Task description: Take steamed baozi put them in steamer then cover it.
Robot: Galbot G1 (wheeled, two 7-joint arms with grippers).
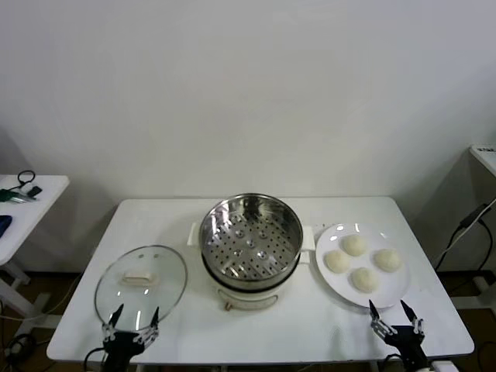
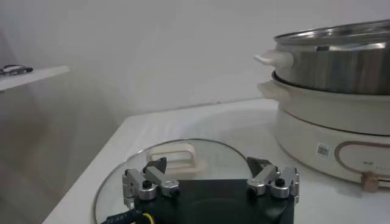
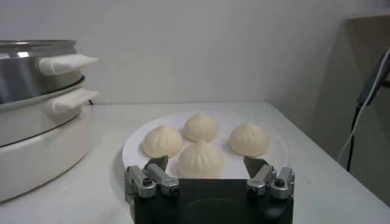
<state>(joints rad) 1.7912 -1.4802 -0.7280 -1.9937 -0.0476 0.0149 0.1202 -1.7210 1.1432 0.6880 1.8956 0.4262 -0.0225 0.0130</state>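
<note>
**Both arms waiting at near edge; steamer uncovered, buns on plate**

While both arms are sitting low at the near edge of the white desk (image 1: 256, 325), nothing is being held. The left gripper (image 1: 133, 319) is hovering at the near rim of the cover (image 1: 141, 286), which is lying flat on the desk's left side with its white handle up; the jaws are standing wide apart and gripping nothing. The right gripper (image 1: 396, 316) is hovering just near of the white plate (image 1: 329, 239) on the desk's right side, jaws likewise spread and empty.

The steamer (image 1: 250, 237) is standing at the desk's centre, between cover and plate, its perforated floor showing bare. It is resting on the white pot base (image 1: 246, 295).

The four steamed baozi (image 1: 362, 262) are sitting together on the plate, close to one another, well apart from the steamer basket. In the right wrist view the nearest bun (image 3: 200, 159) is lying directly ahead of the open jaws.

A second white table (image 1: 23, 209) is standing far left, carrying small dark items.
</note>
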